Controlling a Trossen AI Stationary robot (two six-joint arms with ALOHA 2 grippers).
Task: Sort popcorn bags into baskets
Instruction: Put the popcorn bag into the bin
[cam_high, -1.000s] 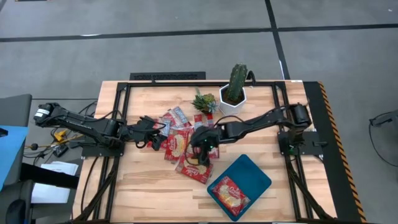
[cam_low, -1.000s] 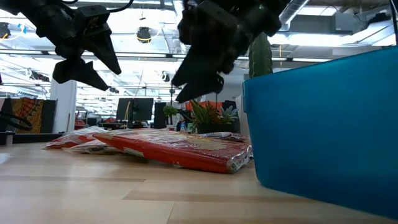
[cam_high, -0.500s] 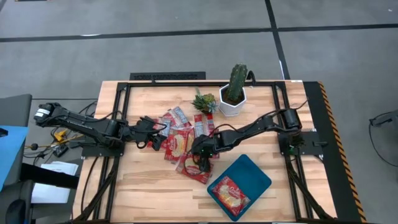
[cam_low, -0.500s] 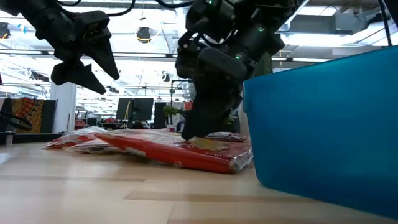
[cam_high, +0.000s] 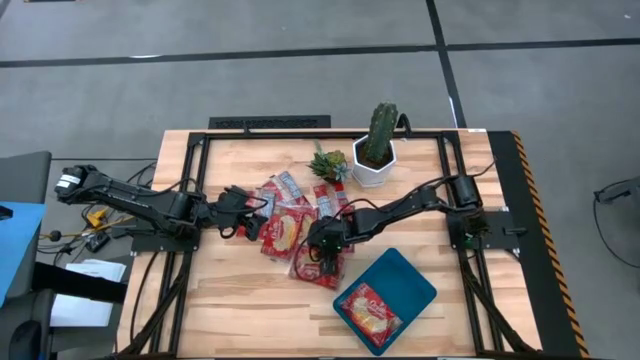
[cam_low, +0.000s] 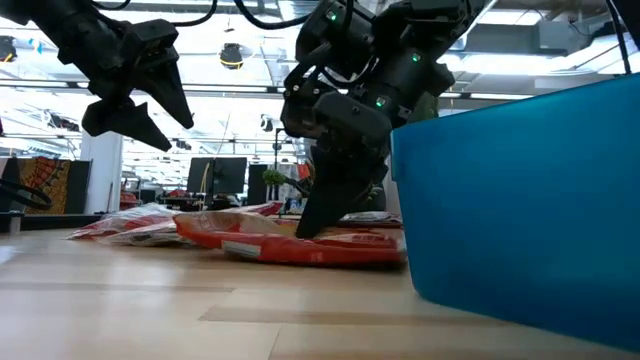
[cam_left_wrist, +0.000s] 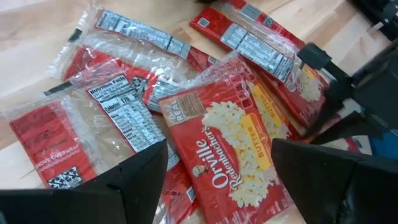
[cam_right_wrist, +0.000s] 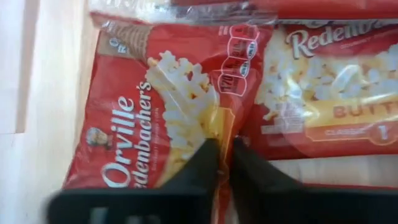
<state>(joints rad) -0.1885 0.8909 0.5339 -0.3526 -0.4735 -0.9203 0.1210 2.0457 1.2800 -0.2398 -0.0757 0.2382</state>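
Several red popcorn bags (cam_high: 285, 215) lie in a loose, overlapping pile at the table's middle. My right gripper (cam_high: 322, 258) is down on the nearest big bag (cam_right_wrist: 143, 124), which lies flat on the wood, and is shut on its film. My left gripper (cam_high: 243, 222) hangs open above the pile's left part (cam_left_wrist: 205, 143), touching nothing. The teal basket (cam_high: 415, 275) stands near the front right with one bag (cam_high: 368, 312) lying inside. My right gripper pinches a raised ridge of the bag's front film (cam_right_wrist: 222, 132) between its two fingertips, near the middle of the bag. The fingers (cam_low: 318, 215) come from above, slanting down. The bag (cam_low: 300, 245) rests on the table, its film puckered under the fingers.
A cactus in a white pot (cam_high: 377, 150) and a small green plant (cam_high: 328, 162) stand behind the pile. Black frame rails (cam_high: 190, 200) run along the table's left, right and far sides. Bare wood lies in front of the pile and left of the basket.
My right gripper has gone down onto the front bag of the pile and shut on its film. The bag has puckered under the fingers and has shifted slightly. My left gripper has kept still.
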